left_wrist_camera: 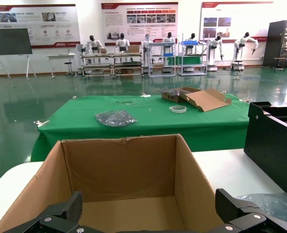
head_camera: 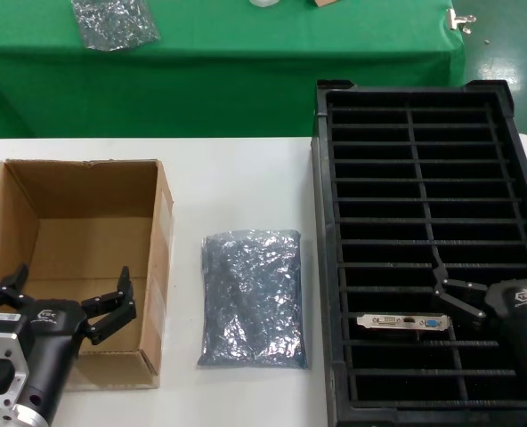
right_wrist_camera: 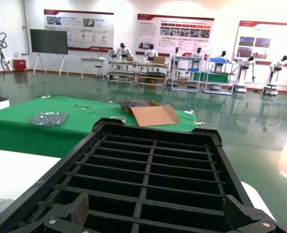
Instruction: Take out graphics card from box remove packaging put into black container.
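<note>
We had the graphics card [head_camera: 402, 321] seated in a slot of the black container [head_camera: 424, 98], bracket up, just off the tips of our right gripper [head_camera: 490, 290], whose fingers stood spread and empty above the tray. Our left gripper [head_camera: 68, 311] hung open too, over the near end of the cardboard box [head_camera: 161, 258]. The packaging [head_camera: 252, 298] lay flat on the table between our two grippers. We judged the placing step done; next called only for lifting the right arm clear.
</note>
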